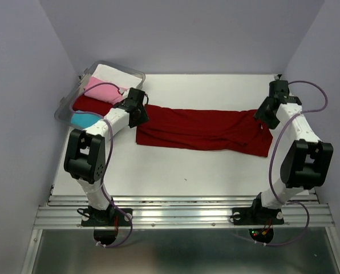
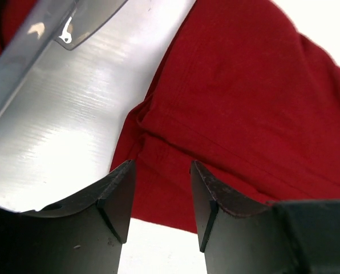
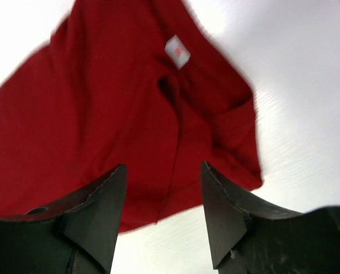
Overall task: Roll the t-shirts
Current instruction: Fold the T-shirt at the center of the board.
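A large dark red t-shirt [image 1: 204, 130] lies folded into a long band across the white table. My left gripper [image 1: 139, 112] is open and empty over the band's left end [image 2: 238, 103]. My right gripper [image 1: 263, 117] is open and empty over the right end [image 3: 118, 114], where a white neck label [image 3: 177, 51] shows. In the clear plastic tub [image 1: 137, 73] at the back left lie a pink shirt [image 1: 104, 91], a white one [image 1: 110, 73], a dark red one [image 1: 90, 105] and a cyan one [image 1: 83, 119].
The tub's clear wall [image 2: 21, 57] stands close to the left of my left gripper. Lavender walls enclose the table on three sides. A metal rail [image 1: 181, 216] runs along the near edge at the arm bases.
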